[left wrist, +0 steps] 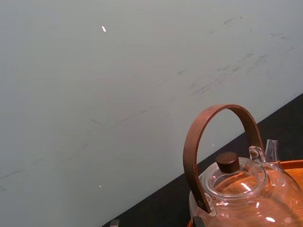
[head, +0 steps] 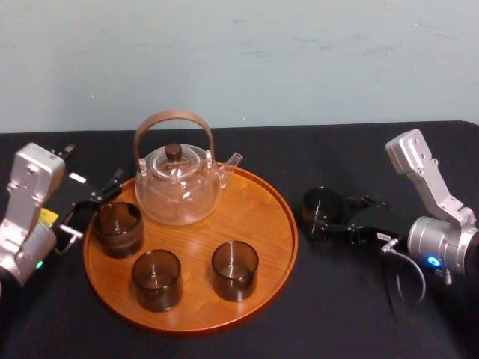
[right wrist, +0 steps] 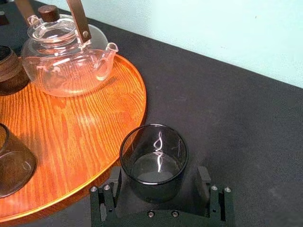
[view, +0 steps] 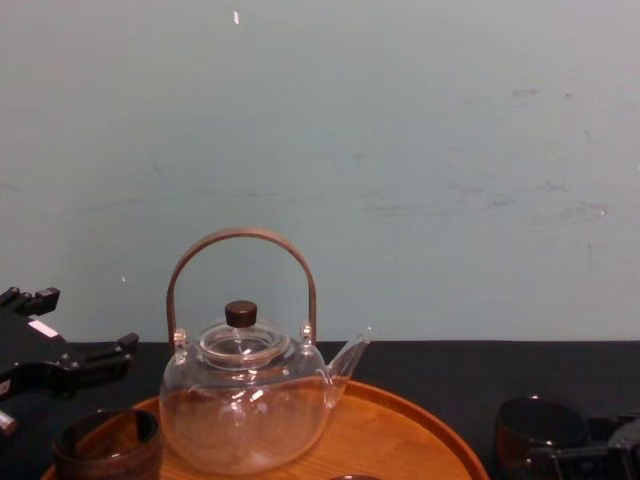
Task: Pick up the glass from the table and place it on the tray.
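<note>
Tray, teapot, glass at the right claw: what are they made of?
Tray: wood, glossy finish, grain visible. Teapot: clear glass, see-through; handle and knob look wooden. Glass, inside the open right claw: dark smoked glass by its glints, possibly plastic. Left claw idles beside the tray.

Right pincer straddles glass just beside tray.
</note>
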Tool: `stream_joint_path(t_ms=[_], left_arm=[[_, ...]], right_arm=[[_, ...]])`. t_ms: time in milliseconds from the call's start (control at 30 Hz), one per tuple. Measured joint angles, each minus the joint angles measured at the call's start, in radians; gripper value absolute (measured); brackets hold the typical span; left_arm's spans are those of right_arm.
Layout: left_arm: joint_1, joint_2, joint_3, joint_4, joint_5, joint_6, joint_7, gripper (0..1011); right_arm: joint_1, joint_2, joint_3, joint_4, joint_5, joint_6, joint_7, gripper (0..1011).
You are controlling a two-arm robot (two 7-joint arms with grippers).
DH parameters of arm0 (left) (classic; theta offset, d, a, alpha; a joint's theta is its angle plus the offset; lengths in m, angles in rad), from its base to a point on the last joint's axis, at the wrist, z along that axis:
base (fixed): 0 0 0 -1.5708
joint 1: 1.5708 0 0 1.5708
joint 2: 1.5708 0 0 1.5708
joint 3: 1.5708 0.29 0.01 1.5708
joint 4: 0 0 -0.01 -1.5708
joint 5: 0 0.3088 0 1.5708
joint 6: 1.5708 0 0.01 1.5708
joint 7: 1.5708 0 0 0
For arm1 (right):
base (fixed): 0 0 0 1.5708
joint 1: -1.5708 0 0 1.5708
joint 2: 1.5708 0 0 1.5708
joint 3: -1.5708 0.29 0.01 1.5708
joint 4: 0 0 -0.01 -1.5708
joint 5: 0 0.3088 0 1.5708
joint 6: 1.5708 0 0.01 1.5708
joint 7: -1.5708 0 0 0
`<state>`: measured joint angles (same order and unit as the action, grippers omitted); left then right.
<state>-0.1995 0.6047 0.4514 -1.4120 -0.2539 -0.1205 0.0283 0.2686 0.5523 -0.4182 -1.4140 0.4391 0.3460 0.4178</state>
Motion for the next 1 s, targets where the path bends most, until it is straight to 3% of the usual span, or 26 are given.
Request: stream_joint_path(t_ms=[1000], left_arm=[[0.000,0.000,0.000,0.000,0.000,0.000,0.000,1001]], right_arm=[[0.065,-0.051,-0.025,0.074,-0.055,-0.004,0.031,1000]])
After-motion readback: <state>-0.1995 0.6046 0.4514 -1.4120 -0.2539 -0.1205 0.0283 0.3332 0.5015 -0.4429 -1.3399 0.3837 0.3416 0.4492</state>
